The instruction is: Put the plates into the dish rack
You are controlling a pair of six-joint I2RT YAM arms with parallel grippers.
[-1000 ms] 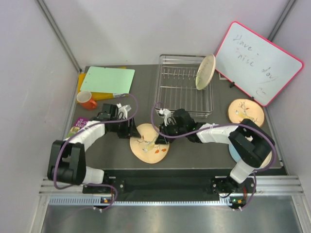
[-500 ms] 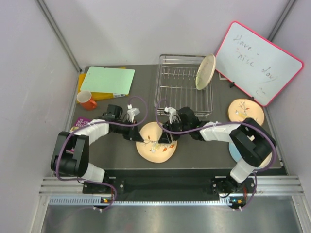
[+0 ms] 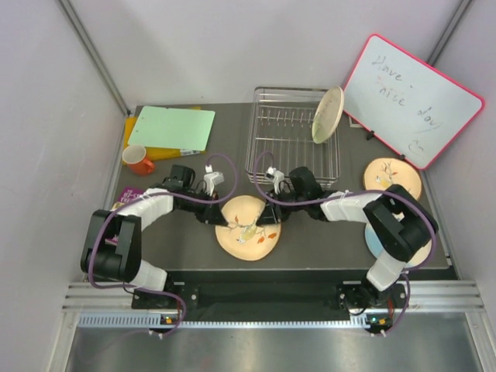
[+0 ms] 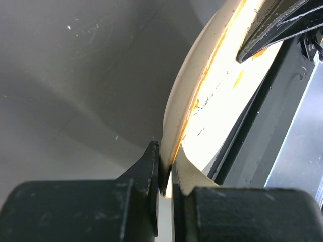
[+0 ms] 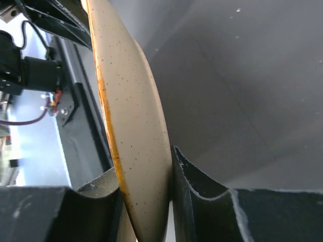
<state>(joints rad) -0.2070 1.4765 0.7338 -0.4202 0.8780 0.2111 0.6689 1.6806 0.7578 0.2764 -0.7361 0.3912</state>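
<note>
A peach plate [image 3: 248, 231] with a sprig drawing sits in the middle of the table, in front of the dish rack [image 3: 291, 143]. My left gripper [image 3: 220, 218] is shut on its left rim. The left wrist view shows that rim [image 4: 174, 121] pinched between the gripper's [image 4: 166, 174] jaws. My right gripper [image 3: 270, 216] is part open around the plate's right rim [image 5: 133, 131], with its fingers [image 5: 194, 194] on both faces. A pale yellow-green plate [image 3: 327, 115] stands in the rack's far right corner. A second peach plate [image 3: 392, 178] lies at the right. A light blue plate [image 3: 371, 245] peeks out under the right arm.
A pink-framed whiteboard [image 3: 415, 99] leans at the back right, close to the rack. An orange mug [image 3: 139, 160], a green sheet [image 3: 172, 128] on an orange board and a purple packet [image 3: 125, 198] lie at the left.
My left gripper has shut on the plate's left rim. The plate has shifted slightly to the right, with both grippers moving along.
</note>
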